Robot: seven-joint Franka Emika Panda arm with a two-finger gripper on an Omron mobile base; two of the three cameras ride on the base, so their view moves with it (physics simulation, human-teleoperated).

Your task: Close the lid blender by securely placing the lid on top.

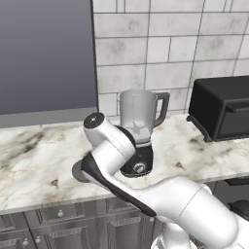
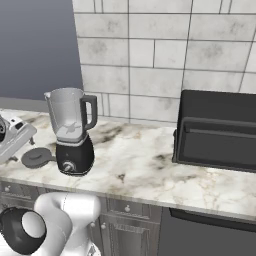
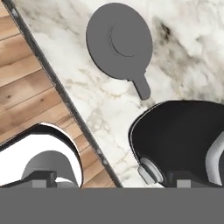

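On the marble counter, in the left base view, the blender stands open-topped by the tiled wall, and the arm hides most of the lid at its left. In the right base view the lid lies flat just beside the blender's base, near the counter's front edge. In the hand view the lid lies ahead of the wide-open, empty claw, its tab pointing back toward the blender base; the fingertips themselves are hard to make out.

Matt grey lid on veined marble counter (polished-looking).
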